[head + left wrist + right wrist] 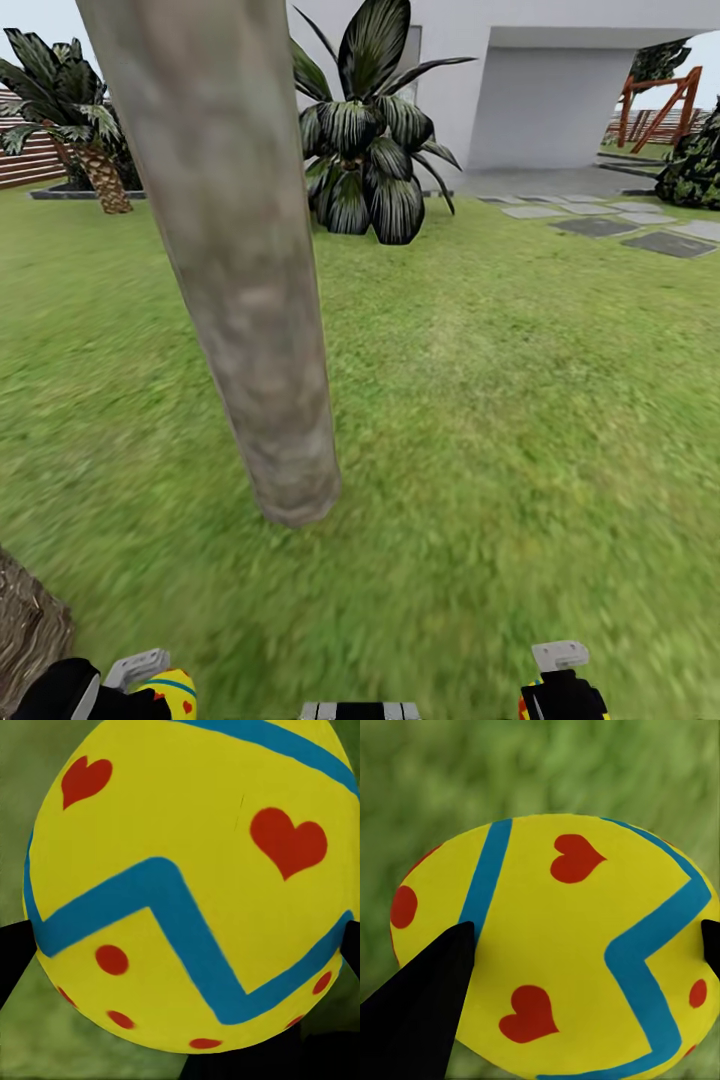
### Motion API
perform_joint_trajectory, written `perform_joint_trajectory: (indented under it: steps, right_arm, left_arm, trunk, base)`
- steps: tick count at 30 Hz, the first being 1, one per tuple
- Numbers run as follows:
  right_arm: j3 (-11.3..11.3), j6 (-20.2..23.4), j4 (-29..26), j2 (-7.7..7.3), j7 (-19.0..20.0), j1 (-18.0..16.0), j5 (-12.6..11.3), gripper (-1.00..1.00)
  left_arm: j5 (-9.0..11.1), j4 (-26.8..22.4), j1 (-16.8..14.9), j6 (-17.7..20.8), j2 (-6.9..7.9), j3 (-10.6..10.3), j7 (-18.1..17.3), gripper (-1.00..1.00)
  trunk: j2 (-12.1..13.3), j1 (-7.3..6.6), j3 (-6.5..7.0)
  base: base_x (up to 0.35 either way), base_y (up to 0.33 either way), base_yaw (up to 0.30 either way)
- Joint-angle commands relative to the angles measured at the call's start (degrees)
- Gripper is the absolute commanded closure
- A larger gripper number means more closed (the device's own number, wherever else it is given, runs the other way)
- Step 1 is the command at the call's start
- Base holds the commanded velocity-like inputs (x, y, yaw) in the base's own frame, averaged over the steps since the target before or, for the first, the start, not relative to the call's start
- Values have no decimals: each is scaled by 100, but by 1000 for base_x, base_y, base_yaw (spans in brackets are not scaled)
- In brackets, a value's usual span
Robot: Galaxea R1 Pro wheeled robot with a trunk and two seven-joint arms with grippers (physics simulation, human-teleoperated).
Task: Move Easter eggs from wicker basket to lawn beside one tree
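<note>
- Setting: garden lawn (480, 400), mottled green grass, running back to a white building wall (540, 100); grey stone paving slabs (610, 225) lie at the far right edge of the grass.
- Left gripper (140, 690): pinches one Easter egg (172, 692), seen at the near left edge of the head view. In the left wrist view this egg (187, 885) is yellow with red hearts, red dots and a blue zigzag band; dark fingers (11, 960) press on both its flanks, grass behind.
- Right gripper (560, 685): pinches a second egg (524, 703), only a sliver visible in the head view. In the right wrist view the second egg (555, 945) sits between dark fingers (427, 1005), one on each side, above blurred grass.
- Tree (240, 260): bare grey-beige mottled trunk, meeting the grass ahead of the grippers, nearer the left one.
- Near left corner: brown woven object (28, 625), partly cut off; cannot identify it with certainty.
- Far edge: dark broad-leaved bush (370, 130) by the wall; short palm (80, 120) with scaly trunk at far left; red wooden frame (660, 100) at far right.
</note>
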Motion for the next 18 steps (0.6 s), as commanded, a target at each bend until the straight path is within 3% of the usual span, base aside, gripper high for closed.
perform_joint_trajectory:
  steps: [1,8,12,18]
  right_arm:
    - [-7,18,-7,6,-19,-2,-16,100]
    - [-11,14,-21,3,-12,-2,-31,100]
    - [-11,18,-23,3,-11,-3,-34,100]
    - [-11,14,-23,3,-11,-2,-34,100]
  left_arm:
    - [25,-4,-4,32,0,9,-8,100]
    - [26,160,-2,16,11,32,-4,100]
    - [17,191,-2,19,120,59,-3,100]
    - [17,198,-2,13,96,51,-3,100]
  trunk:
    - [-4,1,-28]
    - [-13,19,-183]
    - [-18,30,-271]
    - [-26,45,-404]
  base:
    - [0,0,0]
    - [0,0,0]
    - [0,0,0]
    - [0,0,0]
